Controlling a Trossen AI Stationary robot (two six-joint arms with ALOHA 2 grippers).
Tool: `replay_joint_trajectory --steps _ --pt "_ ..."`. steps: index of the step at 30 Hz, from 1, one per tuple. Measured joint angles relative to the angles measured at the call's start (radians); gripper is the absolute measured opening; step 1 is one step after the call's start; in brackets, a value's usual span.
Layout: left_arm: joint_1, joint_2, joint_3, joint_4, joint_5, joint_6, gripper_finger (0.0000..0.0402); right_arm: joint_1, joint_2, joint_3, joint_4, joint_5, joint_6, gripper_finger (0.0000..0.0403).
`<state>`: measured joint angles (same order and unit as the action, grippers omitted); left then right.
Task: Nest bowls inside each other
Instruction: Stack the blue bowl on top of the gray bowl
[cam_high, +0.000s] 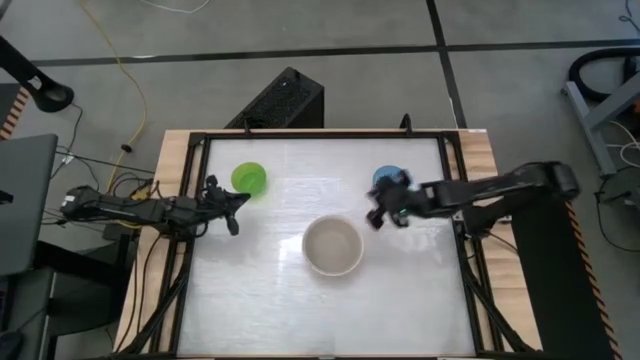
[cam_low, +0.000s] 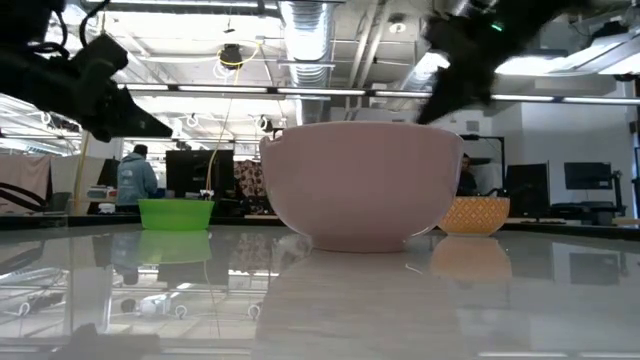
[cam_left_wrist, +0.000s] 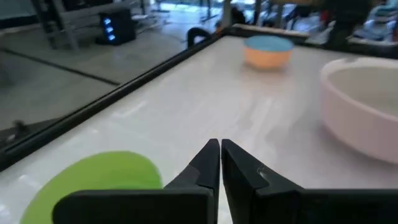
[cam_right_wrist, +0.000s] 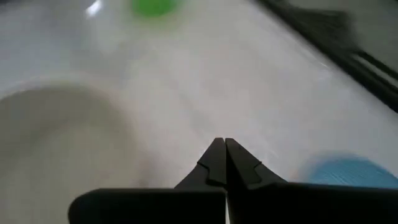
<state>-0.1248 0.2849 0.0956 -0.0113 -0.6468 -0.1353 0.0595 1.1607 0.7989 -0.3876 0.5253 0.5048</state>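
Three bowls stand on their bases on the white table. A small bright green bowl (cam_high: 249, 178) is at the far left. A small bowl (cam_high: 383, 177), light blue inside and orange outside (cam_low: 475, 215), is at the far right. A larger cream bowl (cam_high: 332, 246) is in the middle. My left gripper (cam_high: 240, 203) hovers shut just near of the green bowl (cam_left_wrist: 93, 186). My right gripper (cam_high: 374, 217) hovers shut between the blue bowl (cam_right_wrist: 342, 171) and the cream bowl (cam_right_wrist: 56, 143), pointing left and slanting down. Neither gripper holds anything.
A black frame (cam_high: 190, 200) runs around the tabletop's left, far and right sides. Bare tabletop (cam_high: 320, 310) lies between the cream bowl and the near edge. A black box (cam_high: 280, 100) stands on the floor beyond the far edge.
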Motion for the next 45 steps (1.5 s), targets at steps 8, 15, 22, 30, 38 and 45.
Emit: replay_joint_trajectory --steps 8,15,22,30,38,45 --pt "0.092 0.042 0.022 0.075 0.008 0.066 0.0064 -0.241 -0.27 -0.19 -0.066 -0.12 0.14 0.0039" --pt "0.199 0.042 0.023 0.049 0.159 0.057 0.0115 -0.369 -0.191 -0.189 0.018 -0.422 -0.04 0.0128" --pt "0.262 0.043 0.023 0.029 0.241 0.017 0.0133 -0.376 0.017 -0.091 -0.128 -0.398 -0.111 0.0228" --pt "0.279 0.043 0.023 0.02 0.258 0.018 0.0134 -0.35 0.23 0.074 -0.273 -0.385 -0.114 0.0248" --pt "0.279 0.043 0.023 0.017 0.259 0.017 0.0134 -0.342 0.409 0.176 -0.351 -0.313 -0.112 0.0247" --pt "0.279 0.042 0.023 0.016 0.26 0.011 0.0134 -0.359 0.511 0.179 -0.365 -0.314 -0.087 0.0178"
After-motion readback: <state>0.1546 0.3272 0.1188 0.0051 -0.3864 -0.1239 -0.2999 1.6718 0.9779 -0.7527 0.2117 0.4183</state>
